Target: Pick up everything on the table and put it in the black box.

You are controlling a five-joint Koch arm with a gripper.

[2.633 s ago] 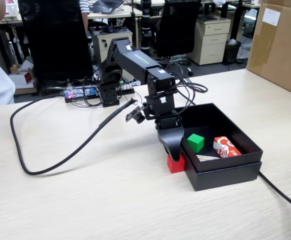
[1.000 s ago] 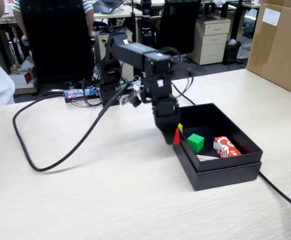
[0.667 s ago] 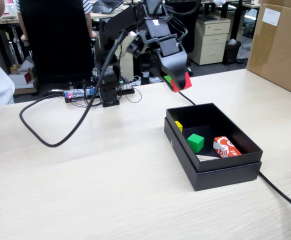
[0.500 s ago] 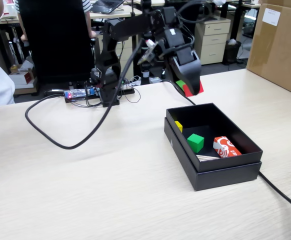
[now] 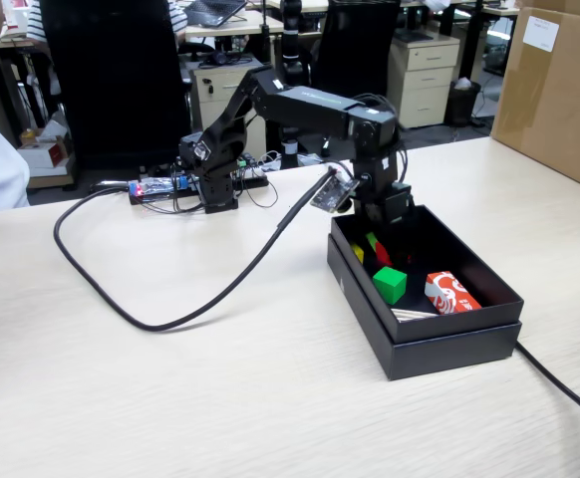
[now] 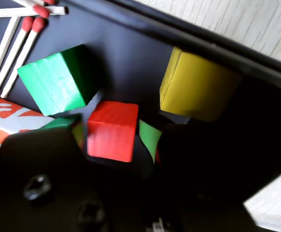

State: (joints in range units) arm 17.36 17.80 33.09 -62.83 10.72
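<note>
The red cube point(image 6: 110, 130) sits between my gripper's point(image 6: 112, 134) green-padded jaws, which stand open around it, low inside the black box point(image 5: 449, 347). In the fixed view the arm reaches down over the box's back left corner. There the gripper point(image 5: 377, 249) shows a bit of the red cube point(image 5: 382, 255) just above the box floor. The black box stands on the beige table point(image 5: 170, 398).
In the box lie a green cube point(image 6: 58, 82), a yellow cube point(image 6: 198, 87), a red-and-white packet point(image 5: 451, 292) and several matches point(image 6: 15, 43). A black cable point(image 5: 170, 321) loops over the table at the left. A brown carton point(image 5: 559, 90) stands at the far right.
The gripper took the red cube off the table beside the box, lifted it high, carried it over the box and has come down into the back left corner.
</note>
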